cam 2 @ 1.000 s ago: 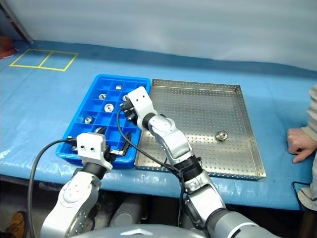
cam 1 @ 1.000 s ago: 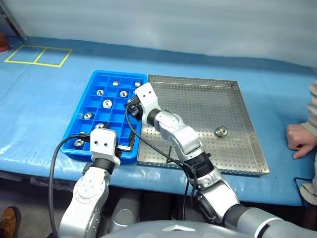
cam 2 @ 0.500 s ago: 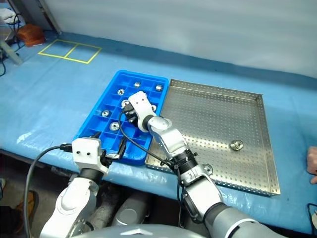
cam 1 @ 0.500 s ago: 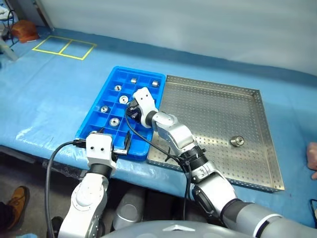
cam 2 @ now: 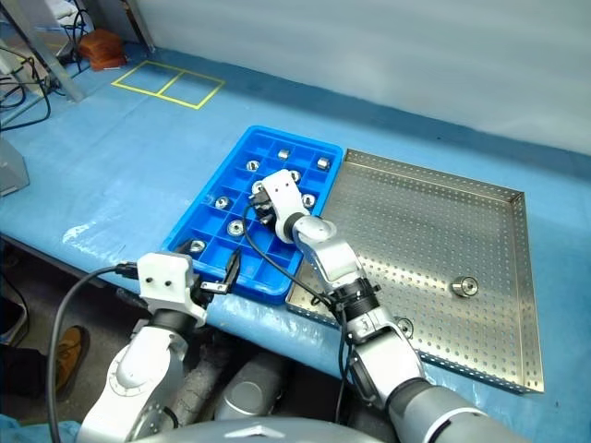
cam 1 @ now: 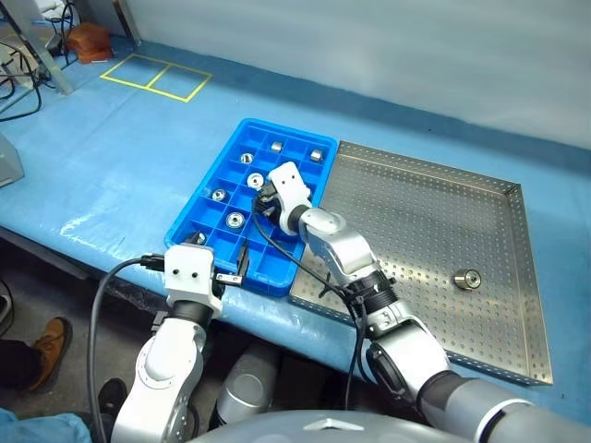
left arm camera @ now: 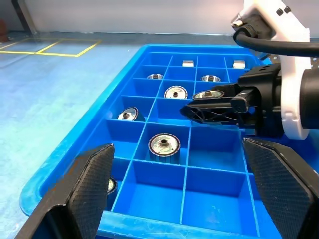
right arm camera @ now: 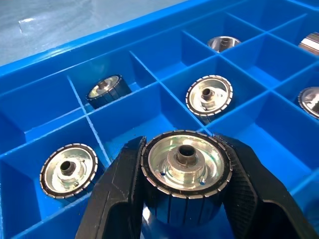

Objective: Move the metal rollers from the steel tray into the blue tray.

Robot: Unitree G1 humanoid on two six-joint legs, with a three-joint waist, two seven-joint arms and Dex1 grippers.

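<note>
Head cams look down; wrist cams close; all share blue tray (cam 1: 214, 214).

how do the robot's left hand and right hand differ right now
The left hand is wide open and holds nothing; the right hand is shut on a metal roller. The left hand hangs at the blue tray's near edge, the right hand reaches further in, over the compartments. Both point into the blue tray and have black fingers.
</note>
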